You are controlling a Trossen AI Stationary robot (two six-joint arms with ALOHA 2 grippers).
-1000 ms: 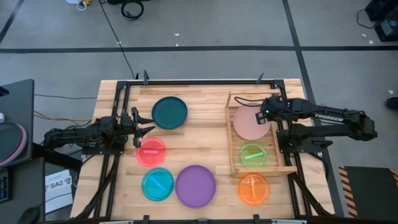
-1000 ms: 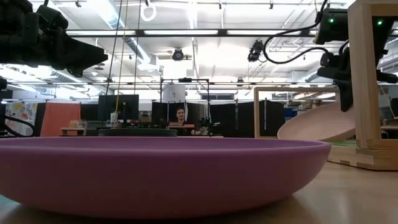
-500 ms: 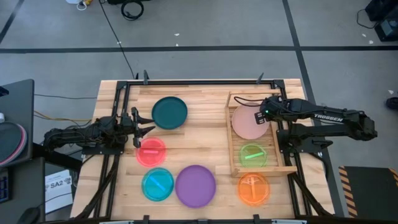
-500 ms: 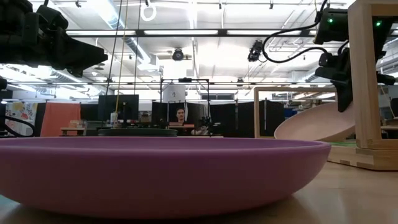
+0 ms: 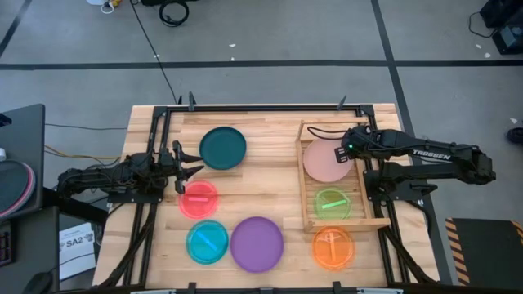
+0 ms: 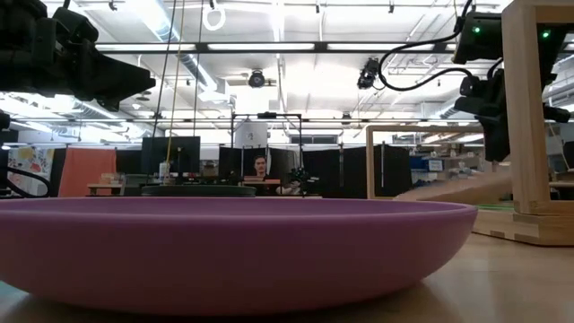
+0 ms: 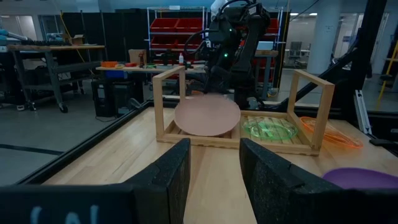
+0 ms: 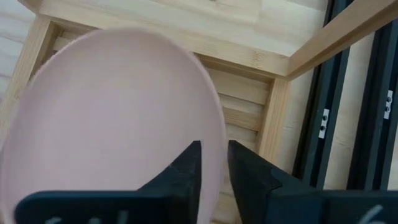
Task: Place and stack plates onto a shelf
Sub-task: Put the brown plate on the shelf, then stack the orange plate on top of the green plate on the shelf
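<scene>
The pale pink plate (image 5: 327, 162) is dropping in the far half of the light-wood shelf (image 5: 301, 192), still tilted over its slats. My right gripper (image 5: 343, 153) points steeply down over the plate's right edge. It is open, with one finger on either side of the rim (image 8: 219, 140). A small green plate (image 5: 332, 202) lies in the shelf's near half. My left gripper (image 5: 192, 167) waits open and level at the table's left, between the dark teal plate (image 5: 222, 148) and the red-pink plate (image 5: 198, 198). My right gripper comes down slantwise from the table's right side, and the pink plate's rim (image 8: 219, 140) runs into the gap between its parted fingers. Whether either finger touches the rim, I cannot tell.
The purple plate (image 5: 257, 242) and the cyan plate (image 5: 207, 242) lie near the table's front edge. The orange plate (image 5: 333, 248) lies just in front of the shelf. The shelf's upright corner posts (image 7: 314, 106) and black frame rails (image 8: 323, 124) stand close to my right gripper.
My right gripper has opened without moving away. The pink plate, which was tilted with its gripped edge raised, is now dropping towards the shelf's base, still tilted.
</scene>
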